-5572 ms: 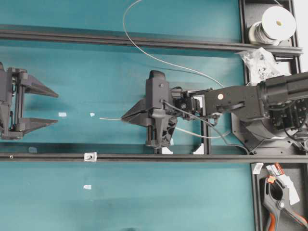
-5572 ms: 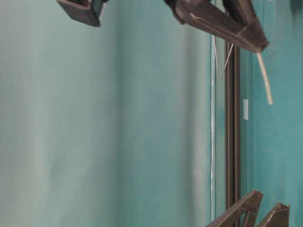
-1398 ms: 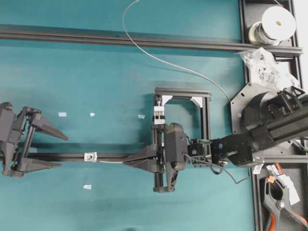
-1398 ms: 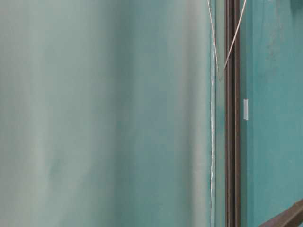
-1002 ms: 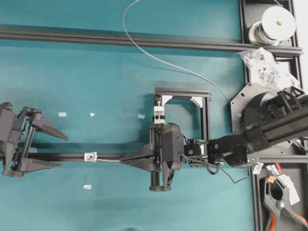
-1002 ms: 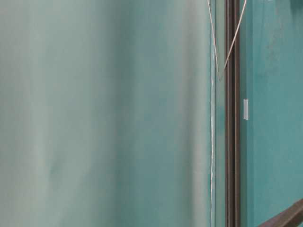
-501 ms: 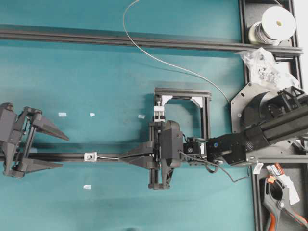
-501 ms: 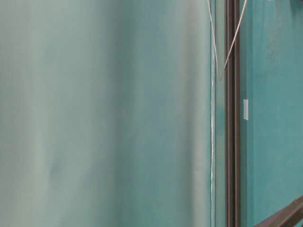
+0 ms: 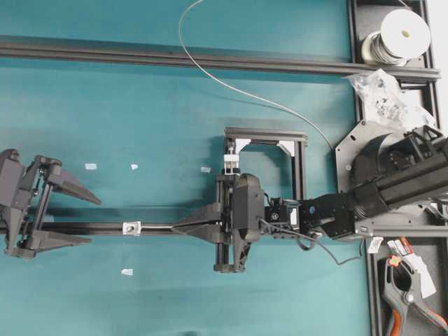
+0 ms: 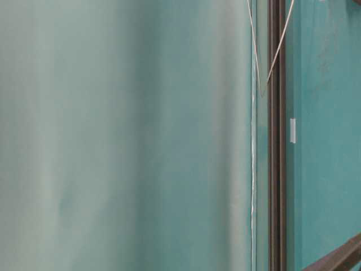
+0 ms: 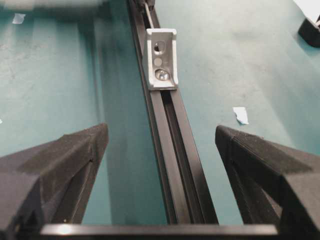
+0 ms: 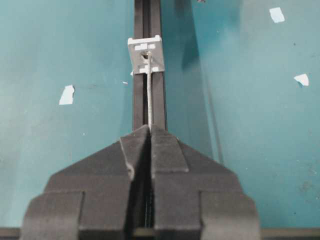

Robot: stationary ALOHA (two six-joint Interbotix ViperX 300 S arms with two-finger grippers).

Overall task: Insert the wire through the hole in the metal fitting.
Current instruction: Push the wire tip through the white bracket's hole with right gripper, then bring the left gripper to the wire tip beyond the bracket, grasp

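Observation:
The metal fitting (image 9: pixel 131 227), a small silvery bracket, sits on the black rail (image 9: pixel 70 228). My right gripper (image 9: pixel 175 227) is shut on the wire (image 12: pixel 149 95), just right of the fitting. In the right wrist view the gripper (image 12: pixel 150 129) points the short wire end straight at the fitting (image 12: pixel 145 55), and the tip meets the hole (image 12: pixel 145 57). The rest of the wire (image 9: pixel 210 73) arcs back toward the spool. My left gripper (image 9: pixel 94 221) stands open astride the rail, left of the fitting. In its wrist view the gripper (image 11: pixel 161 132) faces the fitting (image 11: pixel 161 60), fingers wide apart and holding nothing.
A second rail (image 9: pixel 210 59) crosses the back. A small black frame (image 9: pixel 266 133) with a white-and-silver block (image 9: pixel 231 164) stands behind my right gripper. The wire spool (image 9: pixel 399 35), a plastic bag (image 9: pixel 381 91) and a clamp (image 9: pixel 406 294) lie at the right. Tape scraps (image 9: pixel 90 166) dot the mat.
My right gripper has moved over to the rail with the wire, bringing the wire's tip up to the fitting. The left gripper has moved over to the rail, open.

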